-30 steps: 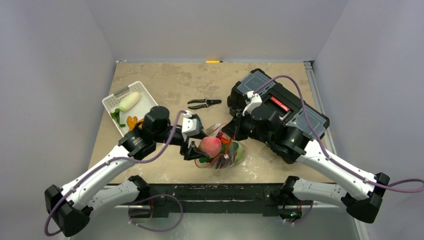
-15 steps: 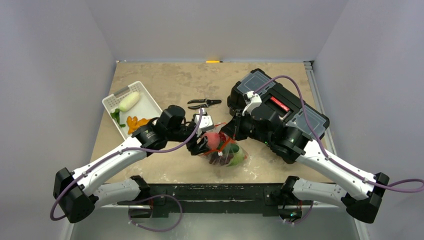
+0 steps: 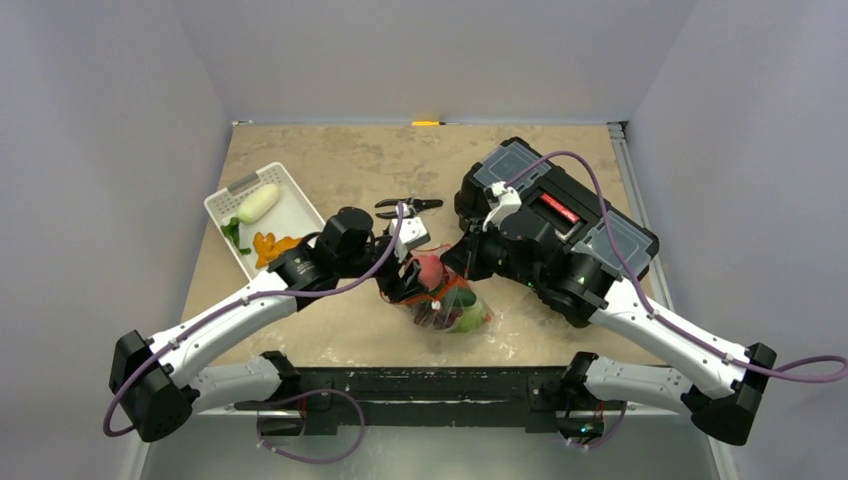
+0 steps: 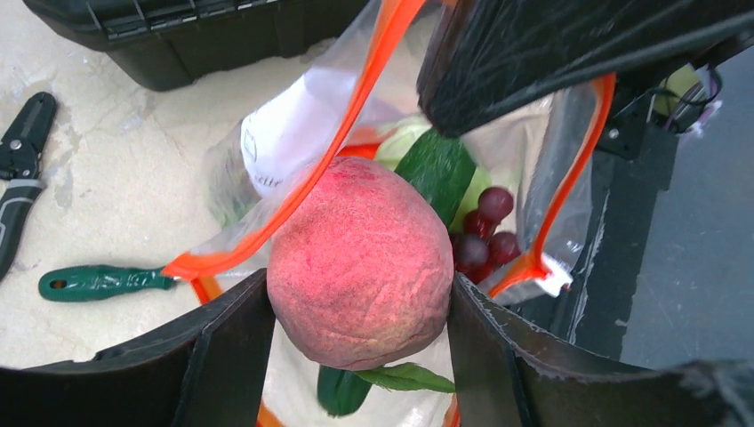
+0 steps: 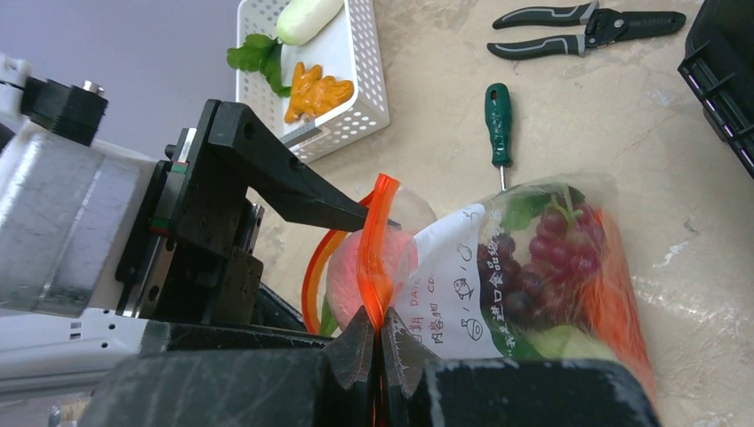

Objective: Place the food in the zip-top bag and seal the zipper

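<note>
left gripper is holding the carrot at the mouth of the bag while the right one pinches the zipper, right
Wrong item: the left wrist view shows the left gripper clamped on the pink-red peach at the mouth of the bag. The right gripper does pinch the zipper.

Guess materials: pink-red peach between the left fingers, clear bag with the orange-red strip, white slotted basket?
Pink-red peach: probably foam or soft plastic; matte, finely pebbled skin.
Clear crinkly bag: thin glossy plastic film; it creases, and the contents show through.
White slotted basket: likely rigid moulded plastic, satin finish; uniform slots.
</note>
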Motion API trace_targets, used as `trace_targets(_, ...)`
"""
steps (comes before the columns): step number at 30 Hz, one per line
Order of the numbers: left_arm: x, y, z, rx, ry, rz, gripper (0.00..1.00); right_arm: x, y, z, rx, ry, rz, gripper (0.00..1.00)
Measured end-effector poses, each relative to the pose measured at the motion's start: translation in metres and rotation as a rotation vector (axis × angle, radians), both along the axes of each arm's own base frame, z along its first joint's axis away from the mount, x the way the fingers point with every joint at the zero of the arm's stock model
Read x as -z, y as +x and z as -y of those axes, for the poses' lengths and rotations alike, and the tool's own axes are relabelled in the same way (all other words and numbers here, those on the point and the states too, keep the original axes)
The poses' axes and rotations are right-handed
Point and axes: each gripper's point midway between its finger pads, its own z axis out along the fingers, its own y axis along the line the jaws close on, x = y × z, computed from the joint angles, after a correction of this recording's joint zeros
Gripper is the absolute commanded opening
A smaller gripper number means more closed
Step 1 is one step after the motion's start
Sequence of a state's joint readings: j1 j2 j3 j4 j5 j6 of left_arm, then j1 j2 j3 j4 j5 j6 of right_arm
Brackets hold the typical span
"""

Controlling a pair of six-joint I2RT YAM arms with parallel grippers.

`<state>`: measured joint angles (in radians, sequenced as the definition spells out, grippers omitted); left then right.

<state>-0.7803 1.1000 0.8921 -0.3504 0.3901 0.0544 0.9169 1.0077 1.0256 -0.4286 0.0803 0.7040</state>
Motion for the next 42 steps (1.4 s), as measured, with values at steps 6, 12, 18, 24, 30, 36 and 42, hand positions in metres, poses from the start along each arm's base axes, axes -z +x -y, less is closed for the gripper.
trace_targets(6,-0.007,0.000,0.015,0.001,-0.072,-0.056,0.60,0.001,-0.002,-0.004,-0.018,0.005,-0.006,0.00)
trace_targets(12,0.004,0.019,0.018,-0.134,-0.048,-0.121,0.75,0.002,0.000,-0.009,-0.027,0.009,-0.010,0.00)
trace_targets(18,0.008,0.033,0.010,-0.249,-0.023,-0.117,0.90,0.004,0.001,-0.012,-0.035,0.010,-0.013,0.00)
trace_targets(24,-0.003,0.032,-0.005,-0.282,-0.011,-0.069,0.91,0.004,0.000,-0.012,-0.036,0.013,-0.012,0.00)
trace_targets(30,-0.037,0.024,-0.014,-0.245,-0.073,0.032,0.93,0.002,-0.001,-0.011,-0.038,0.018,-0.009,0.00)
trace_targets(36,-0.054,0.018,-0.024,-0.211,-0.082,0.120,0.89,0.001,-0.002,-0.010,-0.042,0.018,-0.011,0.00)
trace_targets(42,-0.036,0.017,-0.033,-0.186,0.010,0.144,0.74,0.000,-0.004,-0.008,-0.041,0.018,-0.009,0.00)
